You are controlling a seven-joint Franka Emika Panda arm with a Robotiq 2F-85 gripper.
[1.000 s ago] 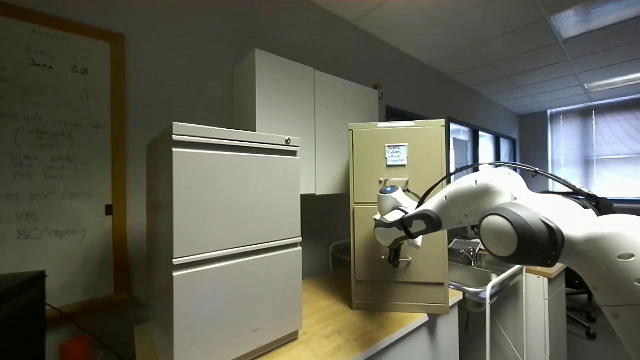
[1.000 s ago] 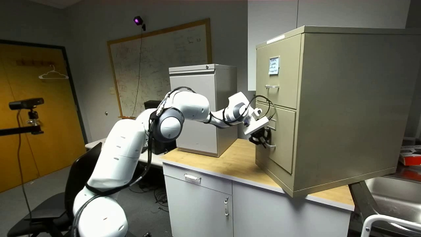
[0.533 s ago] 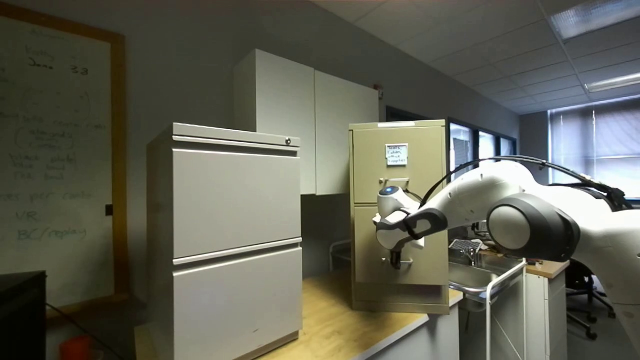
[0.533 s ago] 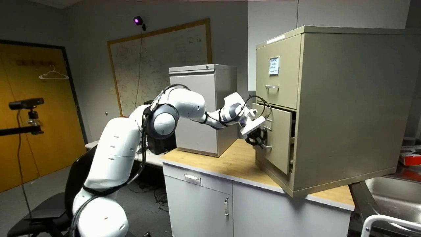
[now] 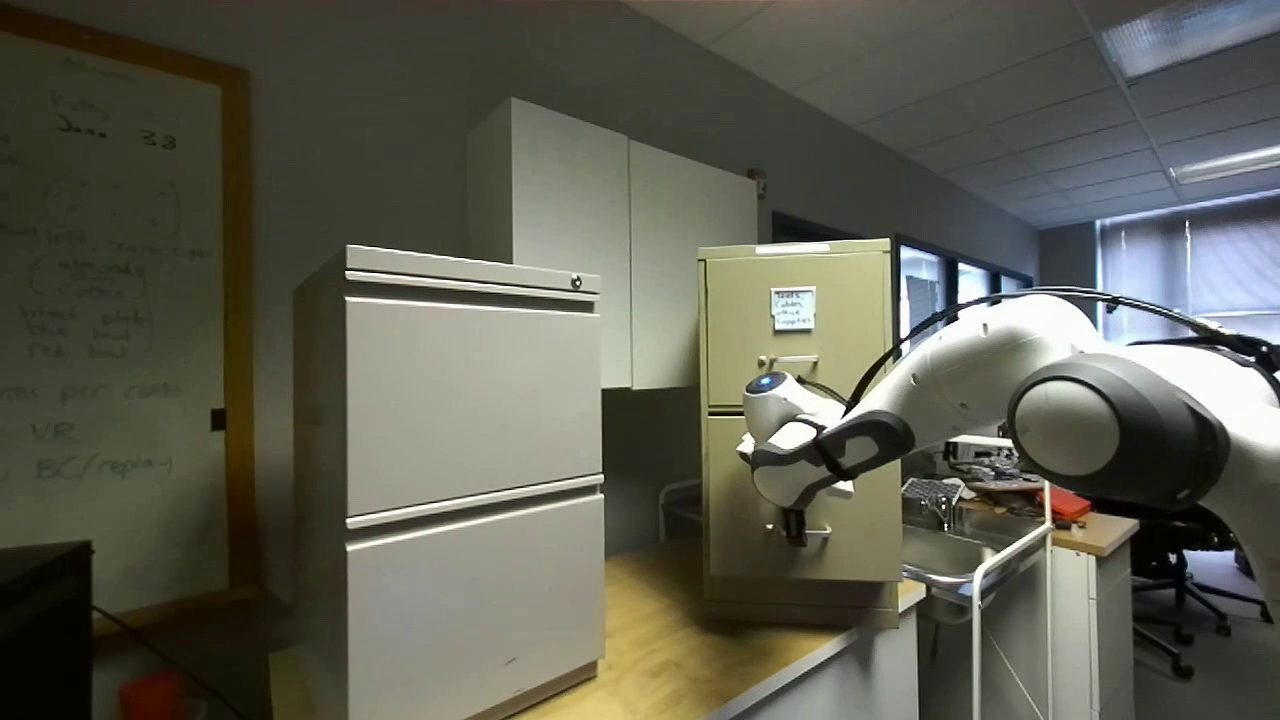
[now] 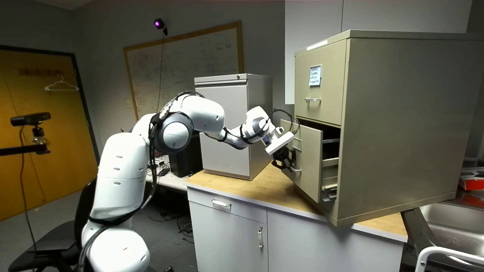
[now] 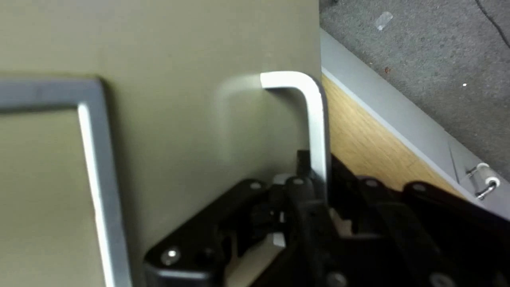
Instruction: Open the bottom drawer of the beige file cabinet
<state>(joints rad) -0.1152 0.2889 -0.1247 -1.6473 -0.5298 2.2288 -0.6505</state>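
On the left in an exterior view, a yellow door (image 6: 60,158), white hanger (image 6: 61,89) against it, a camera (image 6: 30,119) in front, then a black chair (image 6: 84,204) low down. Next comes my arm (image 6: 121,170), up from the bottom, bent at the top and reaching right, with the whiteboard (image 6: 189,64) up behind it. Behind my forearm there's the grey cabinet (image 6: 227,160), upright on the wooden counter (image 6: 242,185). And here's the action: my claw (image 6: 291,166), angled down, clamped on the pull (image 7: 316,115) of the bottom drawer (image 6: 310,162)! In the wrist view it goes label frame (image 7: 104,179), tan metal, then that pull with my dark fingers (image 7: 342,177) on either side; it's murky down there, so I can't make out just where they bite. The drawer stands partway out from the file cabinet (image 6: 397,124), a dark gap and metal runners (image 6: 330,162) showing behind its front, while the upper drawer (image 6: 329,87) sits flush above. The file cabinet is upright on the counter, one bottom corner jutting past the edge. Far right, the sink (image 6: 453,224), just beside it.
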